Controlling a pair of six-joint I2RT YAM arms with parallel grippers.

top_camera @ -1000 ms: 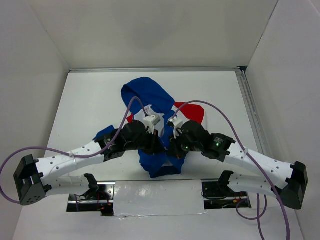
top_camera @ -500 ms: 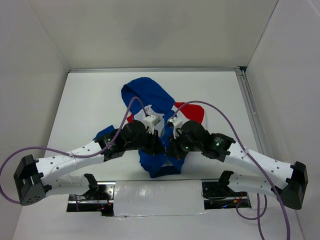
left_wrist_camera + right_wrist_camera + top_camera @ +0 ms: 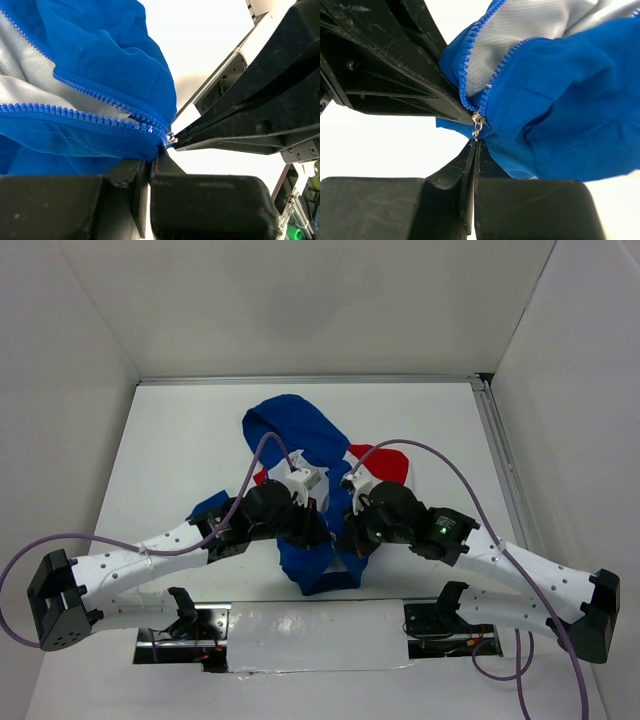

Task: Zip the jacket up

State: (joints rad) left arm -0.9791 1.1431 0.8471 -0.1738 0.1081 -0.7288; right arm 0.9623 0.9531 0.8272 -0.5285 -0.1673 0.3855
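The blue jacket [image 3: 297, 432] lies on the white table with its hood to the far side and a red panel [image 3: 388, 468] at the right. Both grippers meet at its bottom hem. My left gripper [image 3: 150, 161] is shut on the blue hem fabric just beside the zipper's lower end. My right gripper [image 3: 475, 145] is shut on the small silver zipper pull [image 3: 477, 129]. The slider [image 3: 170, 137] sits at the bottom of the zipper. The two rows of teeth [image 3: 75, 114] spread apart above it, showing grey mesh lining [image 3: 530, 25]. In the top view the left gripper [image 3: 322, 530] and right gripper [image 3: 345, 532] nearly touch.
White walls close the table at the back and both sides, with a metal rail [image 3: 505, 475] along the right. Purple cables [image 3: 450, 475] arc over both arms. A taped strip [image 3: 310, 635] lies between the arm bases at the near edge.
The right arm has shifted slightly to the right and toward the near edge. The left arm and the jacket look unchanged.
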